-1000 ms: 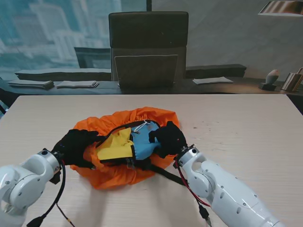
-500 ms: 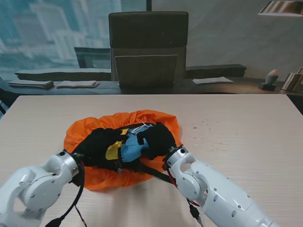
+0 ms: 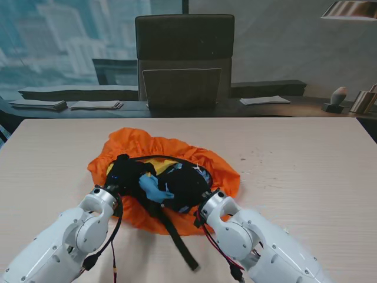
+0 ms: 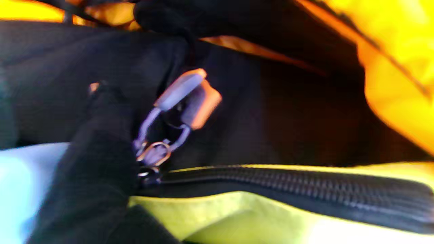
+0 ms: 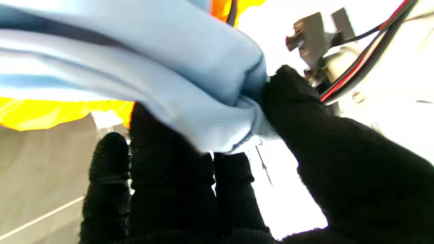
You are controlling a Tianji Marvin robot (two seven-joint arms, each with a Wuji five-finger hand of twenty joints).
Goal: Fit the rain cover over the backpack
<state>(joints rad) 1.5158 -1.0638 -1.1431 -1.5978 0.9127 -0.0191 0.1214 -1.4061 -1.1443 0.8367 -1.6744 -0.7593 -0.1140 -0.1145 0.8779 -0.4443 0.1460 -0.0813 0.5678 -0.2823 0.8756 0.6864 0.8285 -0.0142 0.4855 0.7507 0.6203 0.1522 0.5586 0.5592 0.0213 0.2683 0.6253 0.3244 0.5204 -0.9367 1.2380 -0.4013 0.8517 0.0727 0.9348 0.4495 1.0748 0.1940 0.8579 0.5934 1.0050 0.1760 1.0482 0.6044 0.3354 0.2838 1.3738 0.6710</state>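
The orange rain cover [image 3: 203, 165] bunches around the far side and right of the backpack [image 3: 154, 187], a blue, yellow and black bag in the middle of the table. My left hand [image 3: 122, 172], in a black glove, grips the bag's left side. In the left wrist view one finger [image 4: 96, 169] lies by the black zipper [image 4: 288, 184] and its pull [image 4: 184, 98]. My right hand [image 3: 187, 186] grips the bag's right side. Its fingers [image 5: 169, 183] and thumb pinch the light blue fabric [image 5: 190, 84]. A black strap [image 3: 177, 236] trails toward me.
The pale wooden table [image 3: 306, 153] stretches out to the right and far side. A dark chair [image 3: 184, 59] stands behind the far edge. Papers [image 3: 264, 100] and small items lie on a low ledge beyond. Both white forearms crowd the near edge.
Both hands drew closer together, the right one also toward me, turning the backpack. The orange cover shifted farther and to the right, and the black strap now hangs out toward me.
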